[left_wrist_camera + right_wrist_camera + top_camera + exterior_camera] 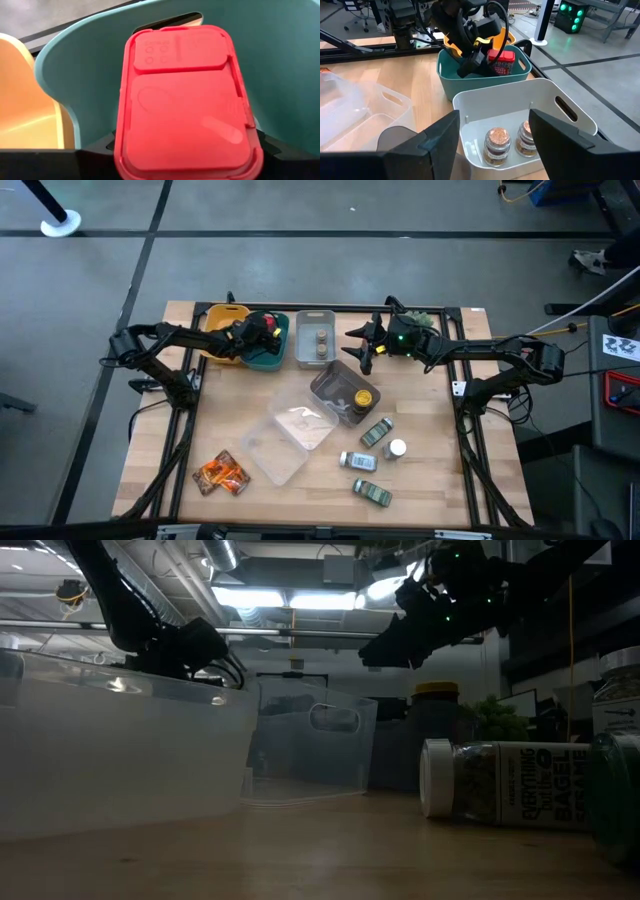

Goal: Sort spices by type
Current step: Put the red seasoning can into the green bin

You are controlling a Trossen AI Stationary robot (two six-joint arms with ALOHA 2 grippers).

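A white-capped bottle point(500, 793) lying on the table reads "EVERYTHING … BAGEL SESAME". Straight below the left gripper point(262, 330) sits the teal bin point(470, 80), the yellow bin point(222, 320) beside it, and its fingers clamp a red spice tin point(501, 61) over that bin. The right gripper point(492, 137) hangs empty, jaws apart, beside the grey bin point(540, 100) holding two tiny brown jars point(497, 145).

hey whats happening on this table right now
A two-armed robot is sorting spices into bins. The left gripper holds a red spice tin over the teal bin, beside the yellow bin. The right gripper hangs empty and open next to the grey bin, which already has two small brown jars. Orange foil packets, several green-labelled jars and a yellow-lidded jar in a dark grey bin are still unsorted.
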